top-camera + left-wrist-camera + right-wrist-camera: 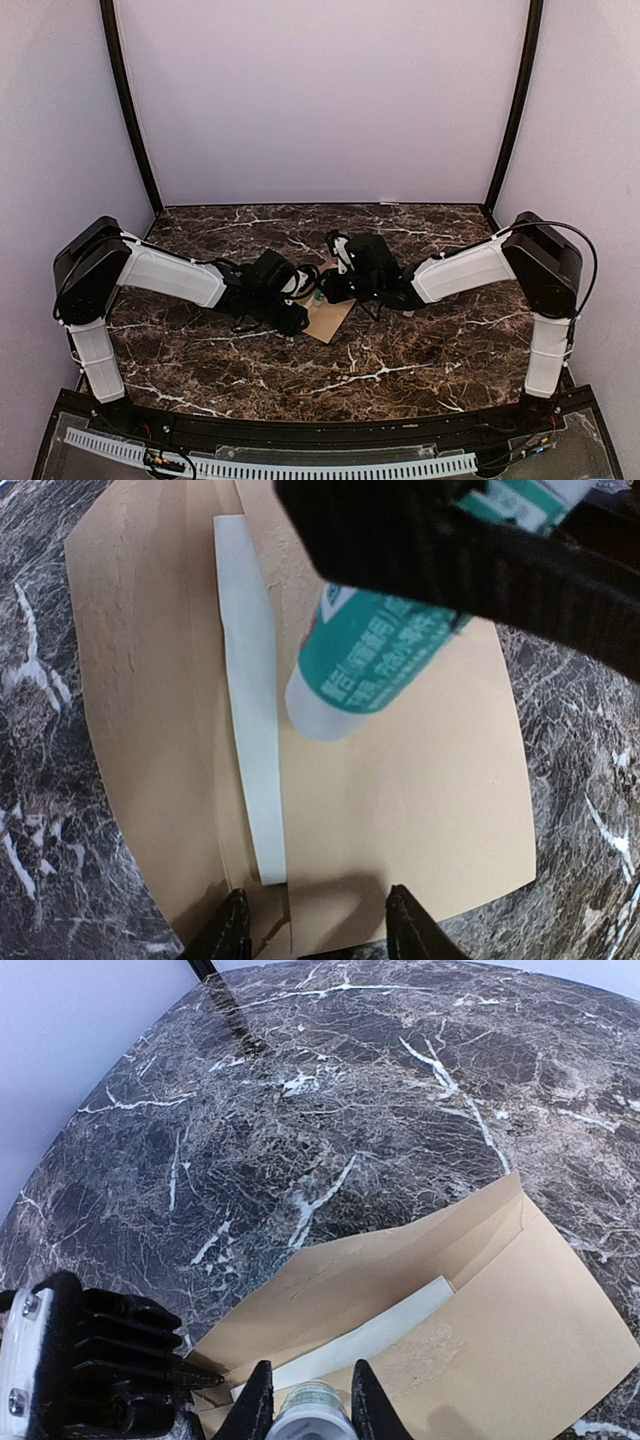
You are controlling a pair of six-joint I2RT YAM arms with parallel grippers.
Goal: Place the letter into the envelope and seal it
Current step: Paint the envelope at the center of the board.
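1. Left jaws are standing apart, gripping nothing, tips straddling the envelope's (420, 810) near edge.
2. Envelope is lying flat mid-surface (350, 1090), the letter (250, 730) showing white at its mouth. Insertion looks done; sealing is in hand.
3. Right jaws are clenching a glue stick (370, 655) above the envelope. Next: glue along the flap, then fold it.
4. Teal label's white print is reading as blur.

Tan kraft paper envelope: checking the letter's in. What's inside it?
A white paper strip shows at the mouth of the flat tan kraft envelope; anything deeper is covered by its paper.
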